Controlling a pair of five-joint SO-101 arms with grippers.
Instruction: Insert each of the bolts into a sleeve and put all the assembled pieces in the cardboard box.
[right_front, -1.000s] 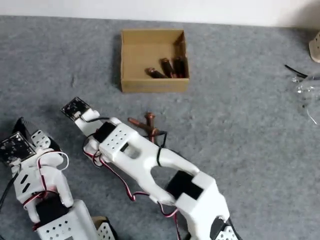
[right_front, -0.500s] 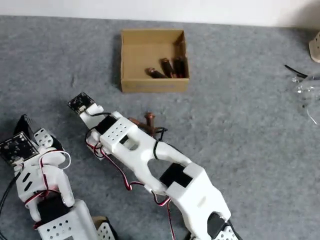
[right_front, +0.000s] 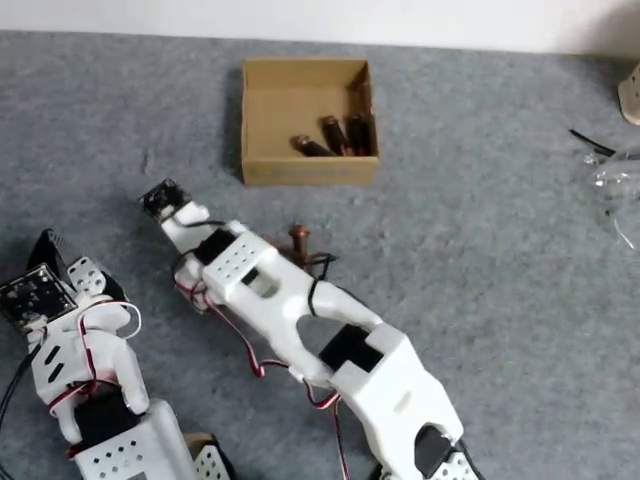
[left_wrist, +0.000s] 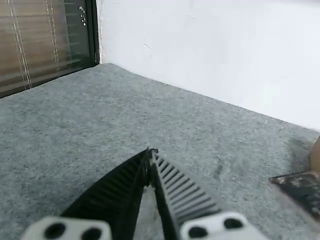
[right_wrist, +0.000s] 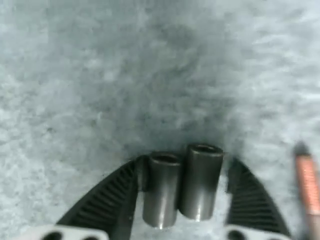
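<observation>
My right claw (right_wrist: 184, 162) gapes wide, holding nothing, around two sleeves (right_wrist: 200, 182) lying side by side on the worktop (right_wrist: 150, 75); rigid, slick, probably weighty metal, so I'd pinch one squarely mid-barrel.

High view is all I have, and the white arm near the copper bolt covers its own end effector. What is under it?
Observer: The right end effector is open, with two dark metal cylindrical sleeves lying side by side between its fingers on the grey carpet.
Operator: Both inside the fingers, not just one?
Observer: Both. A copper-coloured bolt lies outside the fingers, off to one side.
Operator: And the left arm?
Observer: The left end effector is shut on nothing and points toward the white wall.
</observation>
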